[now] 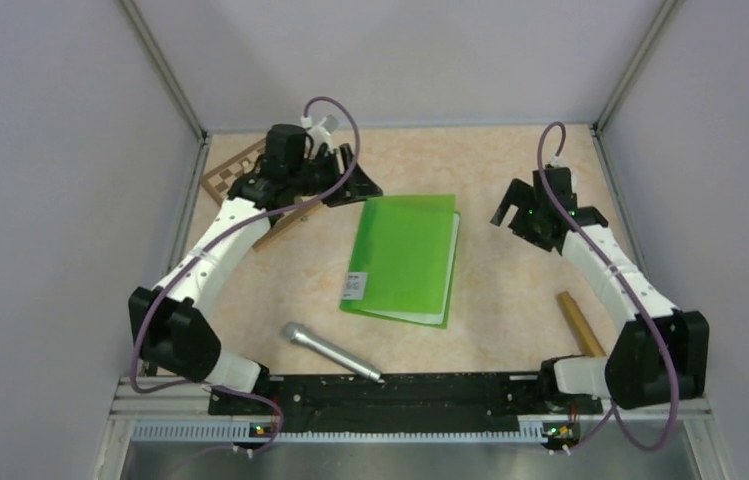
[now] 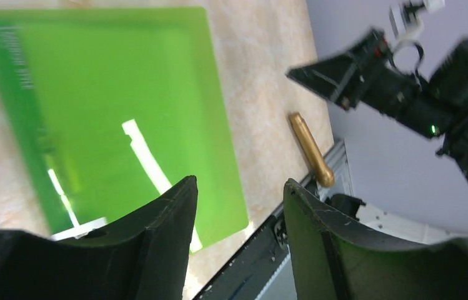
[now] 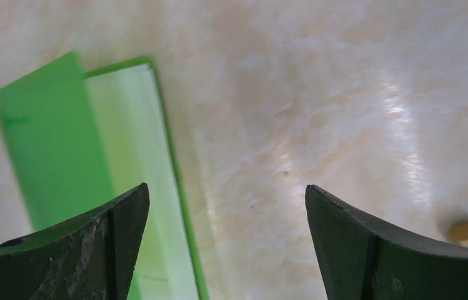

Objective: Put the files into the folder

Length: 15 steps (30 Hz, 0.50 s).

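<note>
My left claw (image 2: 238,184) and right claw (image 3: 225,190) both gape empty. The files (image 3: 137,156) lie inside the not fully shut green folder (image 1: 405,255) mid-frame, so I judge the cover still needs pressing flat.

Bright even light; blurred, glare-streaked wrist views.

Overhead and close wrist views, common folder (image 1: 405,255)

We see folder (image 1: 405,258) mid-table, files (image 3: 137,156) inside it, edges showing along its right side. Metal cylinder (image 1: 332,351) before folder, toward left. Wooden stick (image 1: 581,323) near right. Checkered board (image 1: 233,168) far left, behind folder.
</note>
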Available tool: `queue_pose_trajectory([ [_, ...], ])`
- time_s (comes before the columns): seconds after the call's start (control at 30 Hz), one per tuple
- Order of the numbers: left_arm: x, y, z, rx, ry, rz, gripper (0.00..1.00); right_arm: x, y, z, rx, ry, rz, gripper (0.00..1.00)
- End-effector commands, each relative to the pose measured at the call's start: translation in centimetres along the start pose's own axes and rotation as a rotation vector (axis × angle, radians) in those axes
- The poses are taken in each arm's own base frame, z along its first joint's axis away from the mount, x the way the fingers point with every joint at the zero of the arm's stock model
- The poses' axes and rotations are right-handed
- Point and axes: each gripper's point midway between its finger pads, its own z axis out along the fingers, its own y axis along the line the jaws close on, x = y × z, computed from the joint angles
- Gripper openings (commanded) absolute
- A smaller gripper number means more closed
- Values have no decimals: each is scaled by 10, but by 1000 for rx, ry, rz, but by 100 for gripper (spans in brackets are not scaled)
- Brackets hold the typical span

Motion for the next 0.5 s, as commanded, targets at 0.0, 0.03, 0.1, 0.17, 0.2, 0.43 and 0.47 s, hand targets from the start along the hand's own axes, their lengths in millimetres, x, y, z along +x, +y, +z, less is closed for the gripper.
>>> queue_pose_trajectory([
  [0.0, -20, 31, -32, -56, -121, -22, 58, 27, 90, -40, -550, -17, -82, 94],
  [0.03, -19, 43, -37, -82, -128, -33, 58, 36, 103, -44, -599, -12, -96, 95],
  [0.1, -14, 69, -45, -143, -128, -67, 58, 57, 123, -45, -627, 28, -150, 95],
  [0.17, -1, 92, -48, -204, -95, -87, 58, 80, 141, -41, -640, 94, -201, 93],
  [0.2, 6, 103, -48, -246, -71, -93, 58, 92, 148, -38, -649, 130, -222, 89],
  [0.43, 48, 143, -47, -381, 55, -165, 57, 138, 165, -13, -607, 220, -296, 76],
  [0.47, 51, 145, -46, -382, 58, -174, 57, 142, 158, -2, -565, 225, -293, 75],
])
